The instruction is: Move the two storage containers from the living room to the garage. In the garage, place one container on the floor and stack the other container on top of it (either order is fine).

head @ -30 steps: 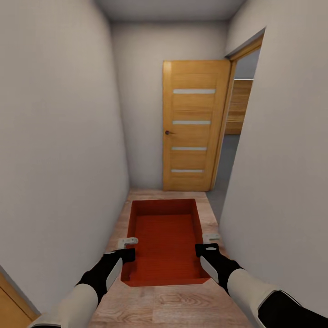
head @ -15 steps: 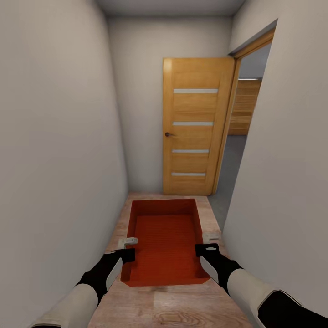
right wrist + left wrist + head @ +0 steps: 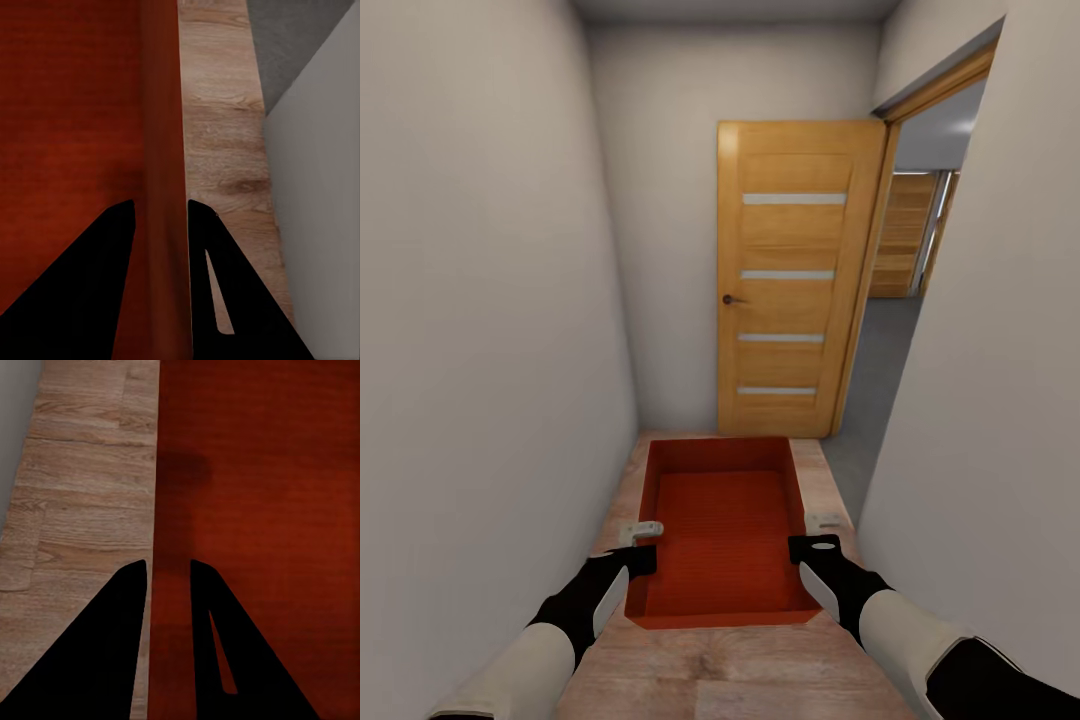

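The storage container [image 3: 725,530] is carried low between the two arms in a narrow corridor, its sides near the white walls [image 3: 480,330] on either hand and the only open room ahead and to the right, where a doorway [image 3: 905,330] gives onto grey floor [image 3: 870,400]. Straight ahead stands a wooden door [image 3: 790,280] (four pale slits across it, swung against the end wall), with a plank surface visible through the opening. The left end effector [image 3: 643,540] is clamped on the container's left wall and the right end effector [image 3: 818,532] on its right wall, each with one finger inside and one outside, above light wood plank flooring [image 3: 710,670].
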